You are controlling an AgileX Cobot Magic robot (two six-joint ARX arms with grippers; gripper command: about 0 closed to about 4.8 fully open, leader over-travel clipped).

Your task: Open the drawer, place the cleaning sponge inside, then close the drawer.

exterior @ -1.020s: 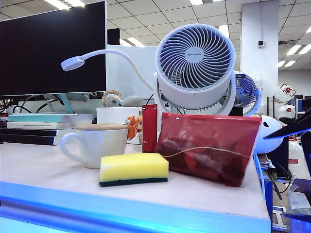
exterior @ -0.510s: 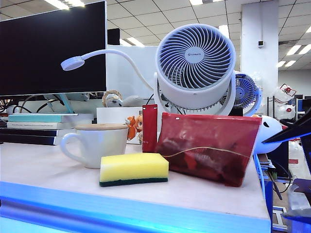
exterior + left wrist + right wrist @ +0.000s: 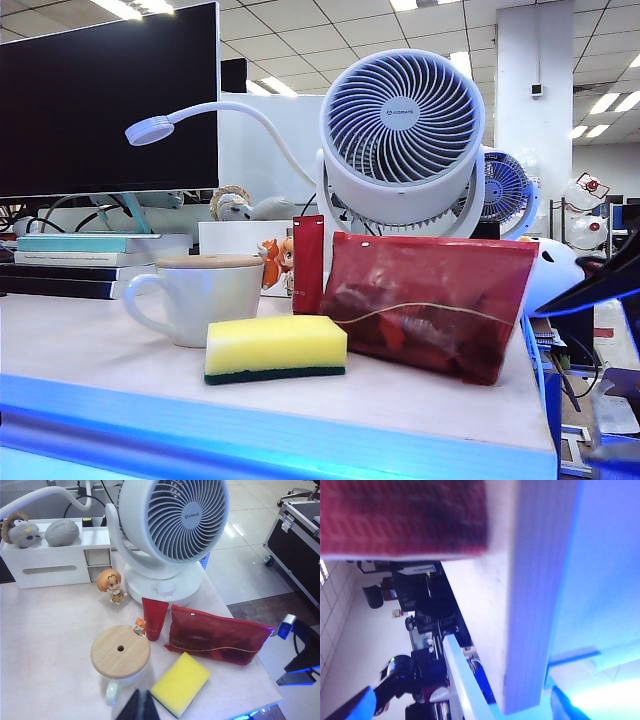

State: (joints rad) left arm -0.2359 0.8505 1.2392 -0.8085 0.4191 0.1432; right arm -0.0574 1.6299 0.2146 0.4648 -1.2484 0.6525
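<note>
Cleaning sponge (image 3: 275,349) lies untouched on desk (image 3: 90,345) by white mug (image 3: 195,298), red pouch (image 3: 428,302) to its right, drawer (image 3: 270,435) front below. Left gripper (image 3: 139,707) hovers above, jaws shut. Right gripper (image 3: 470,700), spread wide w/ 2 fingers, sits off desk's right corner, likely lining up for drawer.

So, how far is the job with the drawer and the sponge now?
Nothing looks done: the drawer front seems flush under the desk edge, and the cleaning sponge lies on the desk beside the mug. In hand: the right pincer, open, sits by the desk corner. Left pincer hovers above. Opening, placing and closing remain.
</note>
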